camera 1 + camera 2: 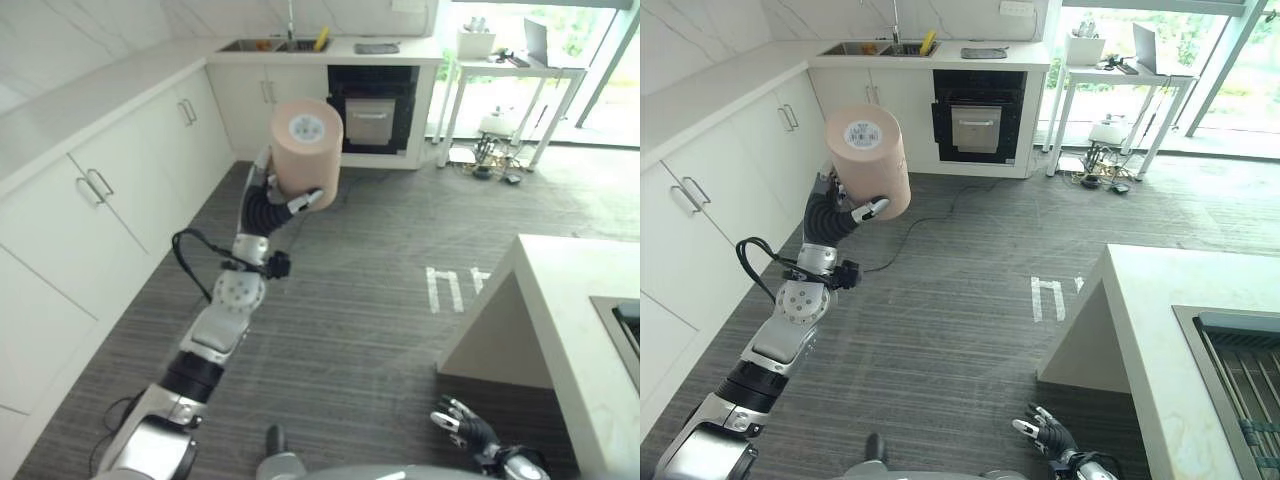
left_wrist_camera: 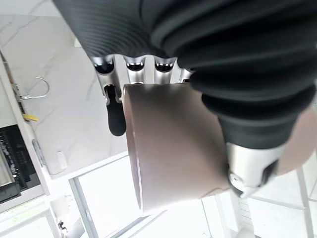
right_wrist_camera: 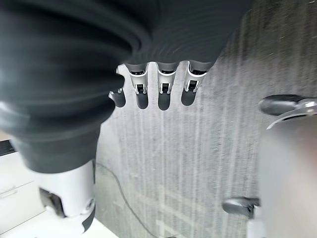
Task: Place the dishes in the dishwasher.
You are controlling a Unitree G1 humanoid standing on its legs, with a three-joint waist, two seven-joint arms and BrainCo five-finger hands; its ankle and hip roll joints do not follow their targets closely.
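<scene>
A large pinkish-tan cup [image 1: 305,150] is held up in the air, its flat base with a round white label facing me. My left hand [image 1: 262,208] is shut on it, with the fingers [image 2: 133,64] on one side and the thumb [image 2: 247,168] across the other side of the cup [image 2: 173,148]. A dark built-in appliance [image 1: 372,110] with a silver front panel sits under the far counter, well beyond the cup. My right hand [image 1: 462,420] hangs low near the floor with its fingers [image 3: 163,84] relaxed and holding nothing.
White cabinets [image 1: 100,190] run along the left wall to a sink [image 1: 270,45] in the far corner. A white island counter [image 1: 590,320] stands at the right with a recessed rack [image 1: 1240,370]. A white table [image 1: 510,65] stands by the windows.
</scene>
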